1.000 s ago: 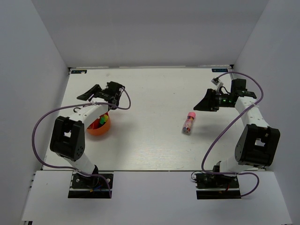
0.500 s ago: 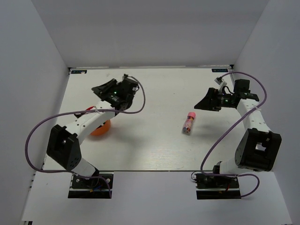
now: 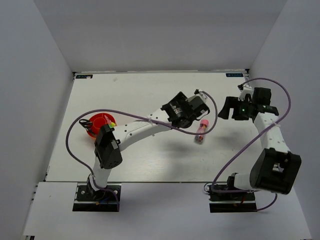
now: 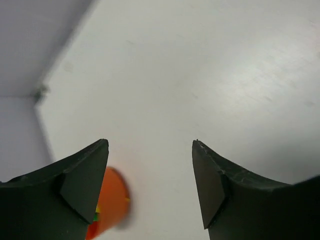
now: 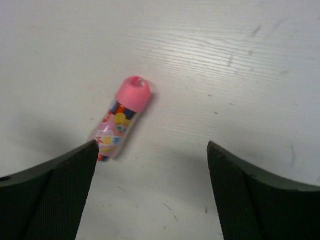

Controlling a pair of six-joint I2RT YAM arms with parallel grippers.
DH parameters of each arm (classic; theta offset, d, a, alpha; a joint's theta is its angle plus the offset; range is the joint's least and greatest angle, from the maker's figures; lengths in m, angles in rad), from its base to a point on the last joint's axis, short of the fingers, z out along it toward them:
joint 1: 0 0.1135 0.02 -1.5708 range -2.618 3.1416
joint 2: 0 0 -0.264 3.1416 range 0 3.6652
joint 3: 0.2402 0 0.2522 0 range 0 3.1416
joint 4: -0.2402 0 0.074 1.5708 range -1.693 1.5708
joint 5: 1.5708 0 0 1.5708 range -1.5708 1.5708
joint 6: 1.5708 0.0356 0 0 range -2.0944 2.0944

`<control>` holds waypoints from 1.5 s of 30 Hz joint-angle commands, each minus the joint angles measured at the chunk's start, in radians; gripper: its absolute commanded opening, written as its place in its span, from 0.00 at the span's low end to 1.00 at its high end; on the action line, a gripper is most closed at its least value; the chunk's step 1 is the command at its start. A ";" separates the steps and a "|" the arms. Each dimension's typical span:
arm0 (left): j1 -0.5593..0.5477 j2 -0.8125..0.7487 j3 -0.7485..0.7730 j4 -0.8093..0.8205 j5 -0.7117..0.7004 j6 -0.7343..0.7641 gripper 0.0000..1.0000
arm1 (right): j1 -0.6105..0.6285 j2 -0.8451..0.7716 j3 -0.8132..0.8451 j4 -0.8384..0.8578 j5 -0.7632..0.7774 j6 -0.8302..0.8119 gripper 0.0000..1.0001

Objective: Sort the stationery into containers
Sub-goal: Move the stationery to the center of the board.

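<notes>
The pink-capped clear tube (image 3: 201, 131) lies on its side on the white table, right of centre; in the right wrist view the tube (image 5: 120, 120) lies ahead and left of the fingers. My right gripper (image 3: 223, 110) (image 5: 152, 147) hangs open and empty to the tube's right. My left gripper (image 3: 171, 107) (image 4: 150, 145) is stretched out to the table's middle, just left of the tube, open with nothing between its fingers. The orange-red cup (image 3: 101, 125) stands at the left with green and yellow-capped markers (image 3: 111, 123) inside; the cup (image 4: 111, 202) shows blurred in the left wrist view.
White walls close in the table (image 3: 150, 160) at the back and both sides. The left arm's purple cable (image 3: 135, 116) loops over the table between the cup and the gripper. The right arm's cable (image 3: 235, 150) hangs along the right side.
My left arm has swung right from above the cup to the table's middle, uncovering the cup. The right gripper drew back slightly to the right. The tube has not moved.
</notes>
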 commanded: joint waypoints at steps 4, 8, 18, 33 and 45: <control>0.096 -0.005 -0.042 -0.004 0.642 -0.347 0.77 | -0.051 -0.099 -0.092 0.173 0.059 0.086 0.43; 0.134 -0.002 -0.110 0.146 0.839 -0.376 0.75 | -0.073 -0.064 -0.041 0.108 0.044 0.142 0.00; 0.150 0.096 -0.140 0.508 1.055 -0.430 0.86 | -0.133 -0.055 -0.046 0.109 -0.103 0.179 0.10; 0.122 0.323 0.006 0.542 0.886 -0.293 0.88 | -0.174 -0.062 -0.047 0.108 -0.209 0.205 0.14; 0.091 0.413 0.073 0.505 0.782 -0.249 0.88 | -0.202 -0.056 -0.047 0.114 -0.260 0.222 0.14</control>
